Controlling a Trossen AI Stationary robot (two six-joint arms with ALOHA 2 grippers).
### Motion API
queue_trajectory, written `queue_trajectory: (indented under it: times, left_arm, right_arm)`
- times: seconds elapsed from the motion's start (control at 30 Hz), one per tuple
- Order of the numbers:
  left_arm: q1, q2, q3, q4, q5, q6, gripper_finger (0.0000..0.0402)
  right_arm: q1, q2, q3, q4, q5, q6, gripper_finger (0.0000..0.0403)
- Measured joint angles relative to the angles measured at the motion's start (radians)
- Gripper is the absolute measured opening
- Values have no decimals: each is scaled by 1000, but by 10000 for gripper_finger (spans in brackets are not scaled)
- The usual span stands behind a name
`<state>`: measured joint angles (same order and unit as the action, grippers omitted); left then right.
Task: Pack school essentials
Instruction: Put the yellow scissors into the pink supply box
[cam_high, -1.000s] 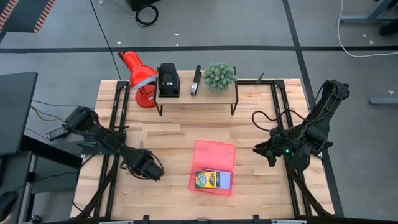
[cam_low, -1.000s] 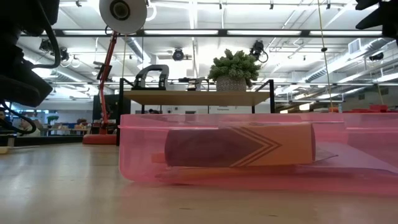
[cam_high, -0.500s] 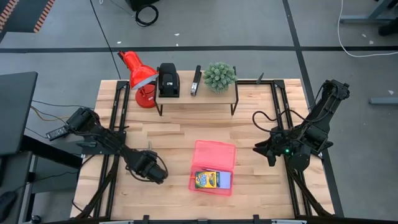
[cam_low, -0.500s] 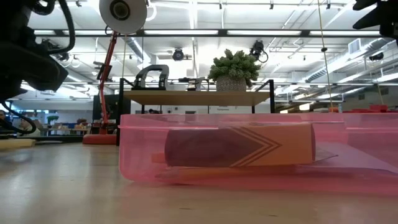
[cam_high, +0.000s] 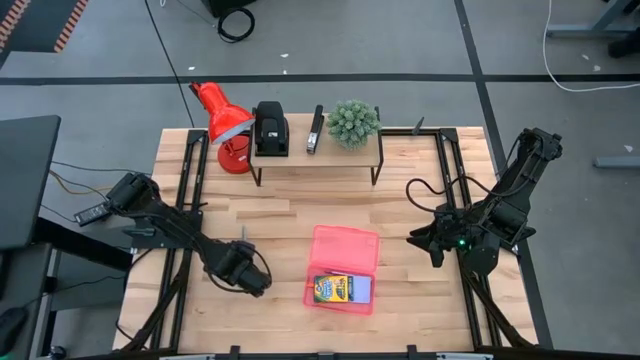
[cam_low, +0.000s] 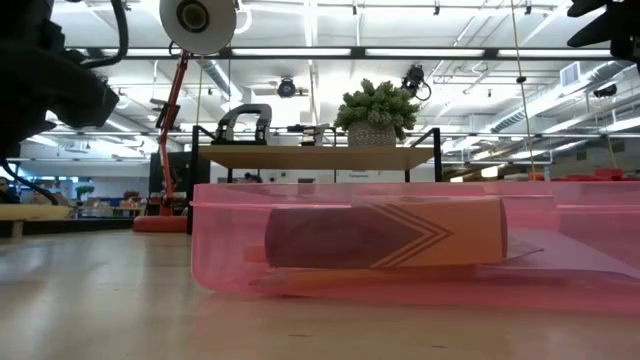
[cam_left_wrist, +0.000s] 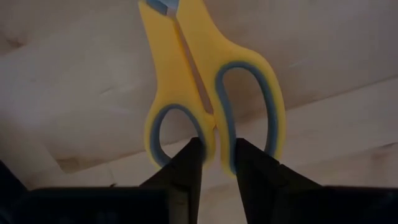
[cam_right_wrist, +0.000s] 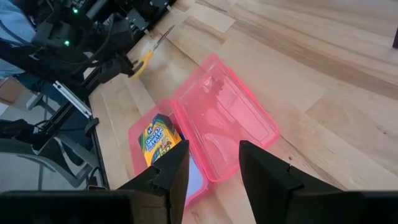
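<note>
The yellow-handled scissors (cam_left_wrist: 186, 74) are under my left gripper (cam_left_wrist: 217, 165), which points down and is shut on them left of the pink case (cam_high: 343, 268). The right wrist view shows the scissors (cam_right_wrist: 149, 55) too. The case lies open on the table; its near half holds the crayon box (cam_high: 334, 290), lying on a pale lavender-blue notepad (cam_high: 362, 290). My right gripper (cam_right_wrist: 214, 174) hovers open over the table's right side, with nothing between its fingers. The other essentials are out of view. My left gripper pinches the scissors where the inner bars of the two finger loops meet (cam_left_wrist: 214, 127), between its two fingers. The fingers come from above, pointing down. The scissors lie level below them, with the blades (cam_high: 243, 233) pointing toward the far edge, a little above the table.
A low shelf (cam_high: 316, 158) at the far edge carries black desk devices and a small plant (cam_high: 353, 122). A red lamp (cam_high: 222, 125) stands to its left. Bare wood lies between the shelf and the case. Metal frame rails run along both sides of the table.
My left gripper has risen and drifted a little toward the pink case, staying shut on the scissors. The scissors have come up off the table with it, staying level.
</note>
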<state>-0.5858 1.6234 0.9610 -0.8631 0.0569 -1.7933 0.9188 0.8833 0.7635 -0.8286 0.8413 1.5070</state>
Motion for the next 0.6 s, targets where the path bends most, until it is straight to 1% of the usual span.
queue_trajectory:
  times: [0.13,0.4,0.6]
  left_arm:
    - [0,0,15,-7,-27,29,92]
    - [0,0,16,-1,-58,122,85]
    - [0,-1,16,22,-82,130,89]
  right_arm:
    - [0,0,0,0,0,1,147]
    - [0,0,0,0,0,5,147]
    - [0,0,0,0,0,7,147]
